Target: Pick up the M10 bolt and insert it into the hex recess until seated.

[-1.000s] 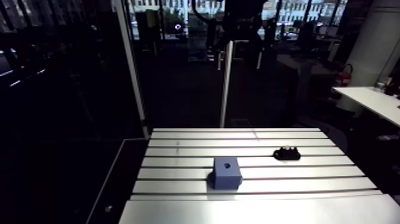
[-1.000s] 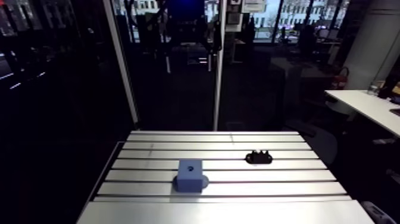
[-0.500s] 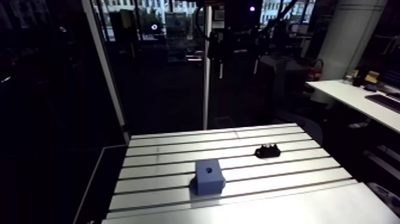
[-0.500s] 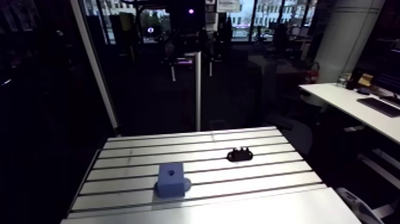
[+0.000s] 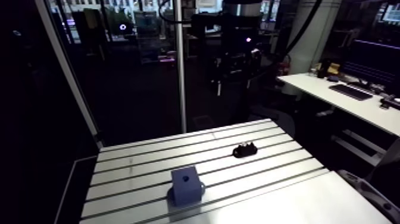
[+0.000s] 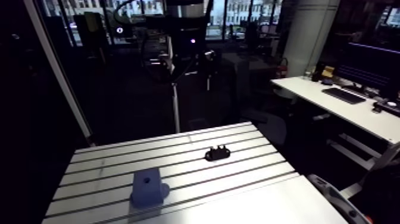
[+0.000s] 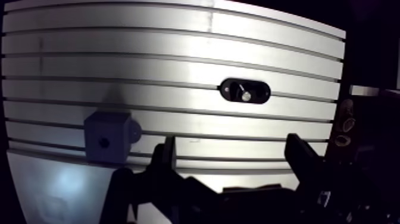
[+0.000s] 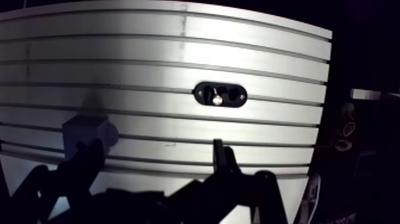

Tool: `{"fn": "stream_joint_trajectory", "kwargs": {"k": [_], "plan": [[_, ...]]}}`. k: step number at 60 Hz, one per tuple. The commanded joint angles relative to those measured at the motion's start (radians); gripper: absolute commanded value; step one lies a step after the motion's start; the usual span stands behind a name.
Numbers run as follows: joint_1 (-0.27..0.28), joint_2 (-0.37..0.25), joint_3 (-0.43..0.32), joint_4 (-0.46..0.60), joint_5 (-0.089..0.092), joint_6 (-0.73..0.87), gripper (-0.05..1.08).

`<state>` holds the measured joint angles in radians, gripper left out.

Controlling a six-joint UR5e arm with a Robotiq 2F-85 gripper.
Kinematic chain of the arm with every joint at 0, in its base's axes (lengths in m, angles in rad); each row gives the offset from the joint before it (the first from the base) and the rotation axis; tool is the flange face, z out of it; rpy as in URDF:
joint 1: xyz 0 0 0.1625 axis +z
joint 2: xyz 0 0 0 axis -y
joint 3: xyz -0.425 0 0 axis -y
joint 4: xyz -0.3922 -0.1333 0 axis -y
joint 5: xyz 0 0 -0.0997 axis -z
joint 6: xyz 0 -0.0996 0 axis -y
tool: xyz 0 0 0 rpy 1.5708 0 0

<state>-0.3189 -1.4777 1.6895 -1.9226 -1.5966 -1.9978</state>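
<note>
- Table (image 5: 143,156) — slotted aluminium top, filling the lower half of the arm view. The slots run from the left edge toward the right, and a smooth plate lies along the near edge.
- Gripper (image 7: 232,149) — in the arm view it hangs dark at the upper centre of the frame, over the far side of the table and well clear of the surface. In the wrist view its two fingers (image 7: 168,159) stand wide apart with only bare table between them; nothing is held.
- Blue block (image 5: 186,184) — sits on the table at lower centre-left of the arm view. It has one round-looking dark hole in its upper face and a small rounded lug on one side. The hole is too small to tell whether it is hexagonal. In the wrist view the block lies beside the gripper, just outside one finger.
- Black holder (image 7: 245,91) — a low oval piece on the table, centre-right in the arm view and well apart from the block. In the wrist view it lies ahead of the gripper.
- M10 bolt (image 7: 246,94) — a small bright metal point in the middle of the holder, probably the bolt's end; its thread and head cannot be made out.
</note>
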Motion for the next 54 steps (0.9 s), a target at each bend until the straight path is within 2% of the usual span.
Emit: {"fn": "stream_joint_trajectory", "kwargs": {"k": [1, 10, 29, 37, 41, 45, 54], "plan": [[-0.100, 0.017, 0.146, -0.196, 0.051, -0.046, 0.01], [-0.100, 0.029, 0.191, -0.300, 0.050, -0.049, 0.01], [-0.108, 0.079, 0.214, -0.341, 0.047, -0.033, 0.02], [-0.114, 0.111, 0.224, -0.394, 0.047, -0.034, 0.12], [-0.114, 0.117, 0.229, -0.405, 0.049, -0.032, 0.23], [-0.118, 0.129, 0.229, -0.405, 0.048, -0.031, 0.29], [-0.129, 0.152, 0.232, -0.408, 0.054, -0.031, 0.35]]}}
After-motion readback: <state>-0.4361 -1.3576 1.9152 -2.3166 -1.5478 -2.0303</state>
